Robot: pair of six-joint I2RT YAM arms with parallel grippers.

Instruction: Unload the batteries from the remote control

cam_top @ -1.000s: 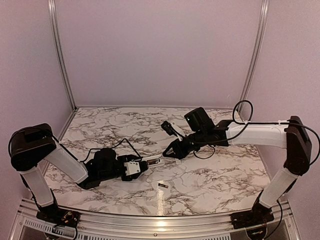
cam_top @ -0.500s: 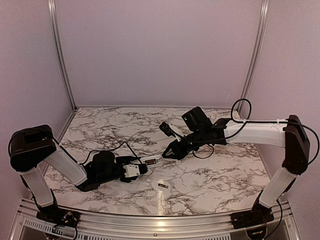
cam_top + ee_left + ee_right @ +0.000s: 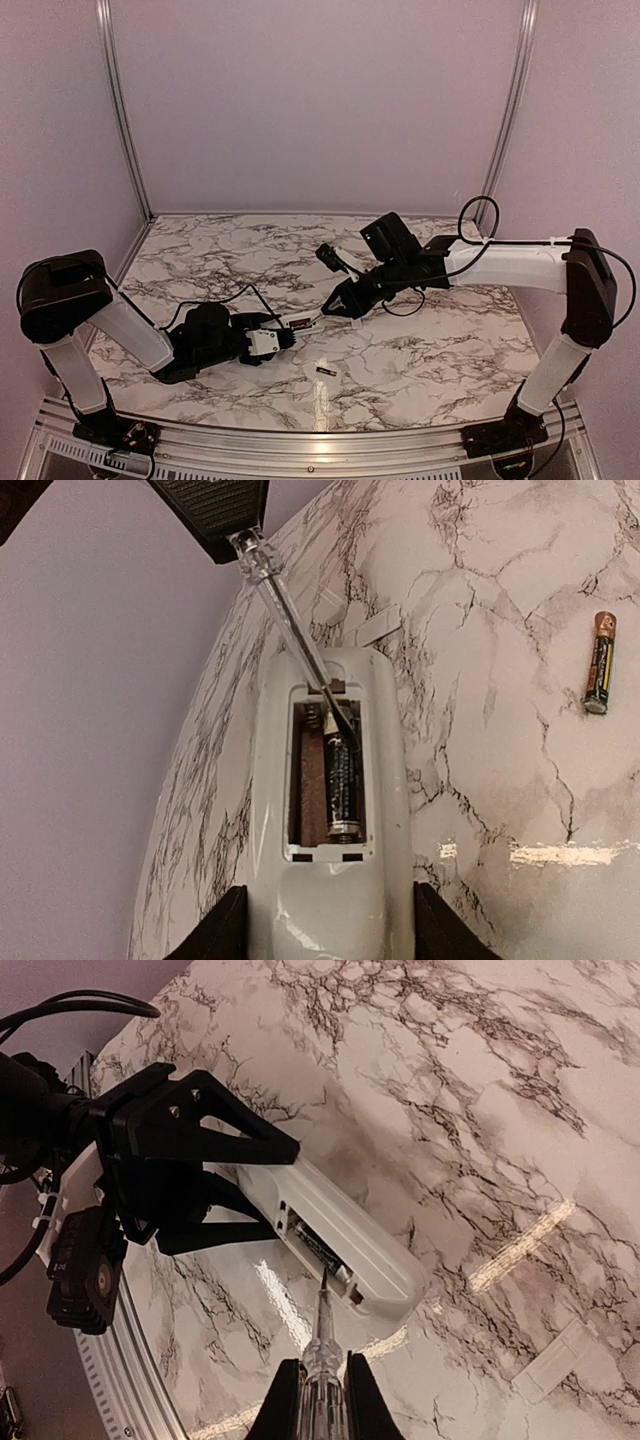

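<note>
The white remote control [image 3: 330, 890] is held at its near end by my half-open left gripper [image 3: 330, 925], dark recess facing up. One battery [image 3: 343, 780] lies in the right slot; the left slot is empty. A second battery [image 3: 600, 663] lies loose on the marble, also seen in the top view [image 3: 324, 372]. My right gripper [image 3: 322, 1395] is shut on a clear-handled screwdriver [image 3: 322, 1330]. Its tip touches the far end of the seated battery [image 3: 318, 1250]. In the top view the remote [image 3: 305, 322] sits between both grippers.
A small white flat cover piece [image 3: 555, 1360] lies on the marble beyond the remote's far end, also in the left wrist view [image 3: 378, 628]. A metal rail [image 3: 320, 440] runs along the near table edge. Purple walls enclose the back and sides.
My right arm has shifted a little left toward the remote, bringing the screwdriver tip to the compartment. The left gripper and the loose battery have stayed put.
</note>
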